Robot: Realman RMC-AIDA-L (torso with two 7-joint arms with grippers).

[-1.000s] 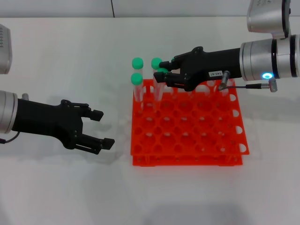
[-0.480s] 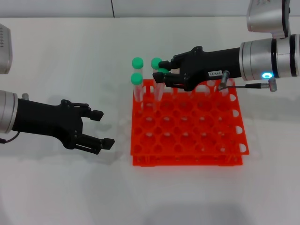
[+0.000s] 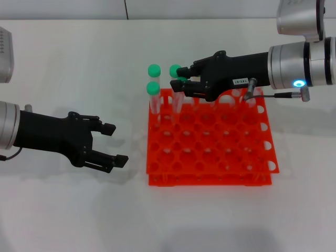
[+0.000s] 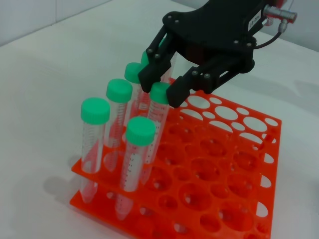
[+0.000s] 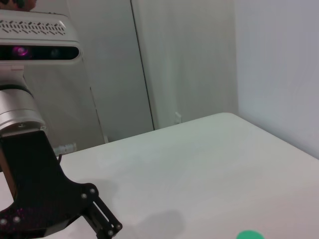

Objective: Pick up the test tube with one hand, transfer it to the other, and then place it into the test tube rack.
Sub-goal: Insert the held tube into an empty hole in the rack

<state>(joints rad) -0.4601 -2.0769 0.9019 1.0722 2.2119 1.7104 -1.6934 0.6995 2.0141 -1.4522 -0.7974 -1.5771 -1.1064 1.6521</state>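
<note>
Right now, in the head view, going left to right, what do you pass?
Left gripper, open over the table → the test tube rack with green-capped tubes at its far-left corner → right gripper closed on the test tube → blue wrist light.

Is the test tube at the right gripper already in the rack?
In. The test tube stands in the orange rack, and the right gripper's fingers flank its green cap.

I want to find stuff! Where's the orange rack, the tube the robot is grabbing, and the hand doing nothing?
test tube rack (image 3: 210, 152), head view, top grid.
test tube (image 4: 160, 92), left wrist view, green cap.
left hand (image 3: 113, 143), head view, between fingertips.
</note>
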